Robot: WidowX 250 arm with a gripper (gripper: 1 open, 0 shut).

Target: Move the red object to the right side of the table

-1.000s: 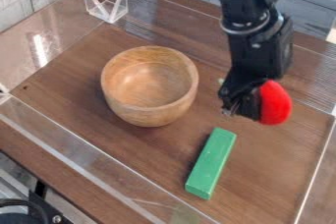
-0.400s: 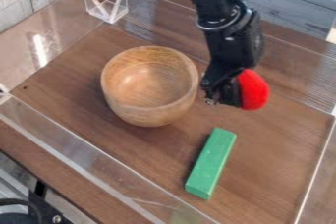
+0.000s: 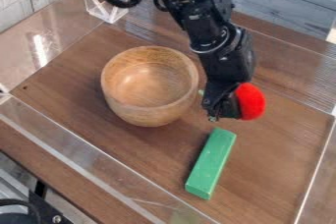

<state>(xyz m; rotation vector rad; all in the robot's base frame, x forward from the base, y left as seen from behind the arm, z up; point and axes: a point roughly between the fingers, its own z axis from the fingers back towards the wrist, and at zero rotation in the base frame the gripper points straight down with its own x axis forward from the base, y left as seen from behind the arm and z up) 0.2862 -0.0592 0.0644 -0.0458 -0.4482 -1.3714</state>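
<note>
Gripper [image 3: 223,103], jaws clamped on the red object [image 3: 246,100], right of the wooden bowl [image 3: 149,86], beyond the green block [image 3: 211,162].

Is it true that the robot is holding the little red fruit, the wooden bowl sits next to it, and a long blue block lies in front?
Almost. The block is green, not blue, as the camera view shows. The rest stands: the gripper is shut on the red fruit, and the wooden bowl sits beside it on the table.
</note>
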